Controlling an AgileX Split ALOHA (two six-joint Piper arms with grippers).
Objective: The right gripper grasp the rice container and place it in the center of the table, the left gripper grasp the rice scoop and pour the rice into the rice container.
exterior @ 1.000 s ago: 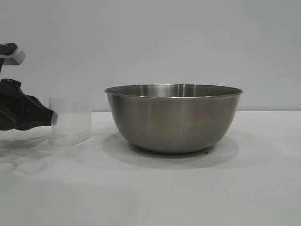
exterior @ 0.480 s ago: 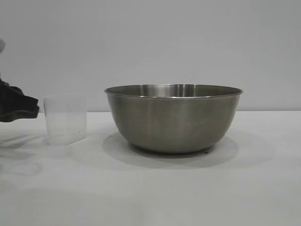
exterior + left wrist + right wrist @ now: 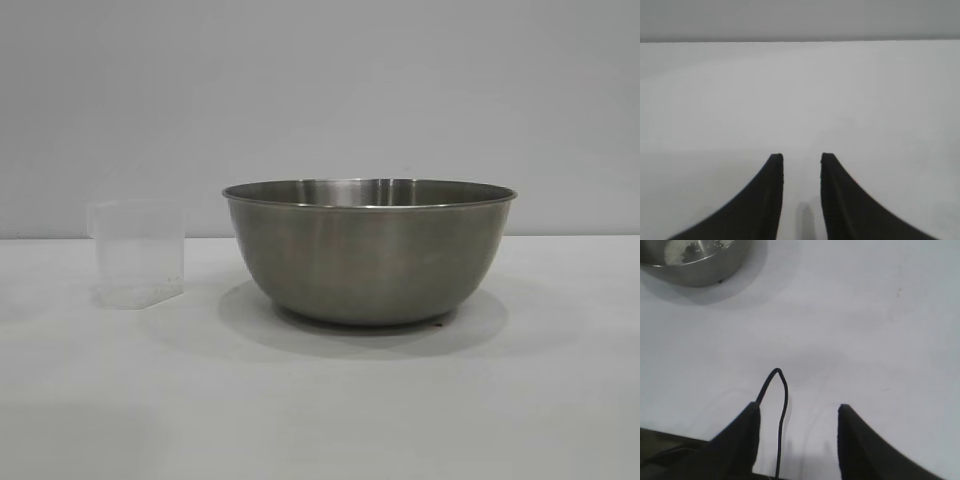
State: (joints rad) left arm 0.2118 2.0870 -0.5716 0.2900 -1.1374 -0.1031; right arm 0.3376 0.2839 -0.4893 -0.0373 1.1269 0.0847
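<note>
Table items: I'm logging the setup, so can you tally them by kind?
Steel bowl, holding rice: 1
Translucent plastic cup: 1
Black grippers, left gripper and right gripper, both open and empty: 2
Total: 4

Both grippers have 2 black, pointed, curved fingers [image 3: 765,200]; a thin black cable [image 3: 781,415] loops beside 1.

We see a bare test setup, likely a lab: a plain white bench [image 3: 320,420] against a blank grey wall [image 3: 320,90], with only a steel bowl [image 3: 370,250] and a plastic cup [image 3: 138,255] staged on it.
</note>
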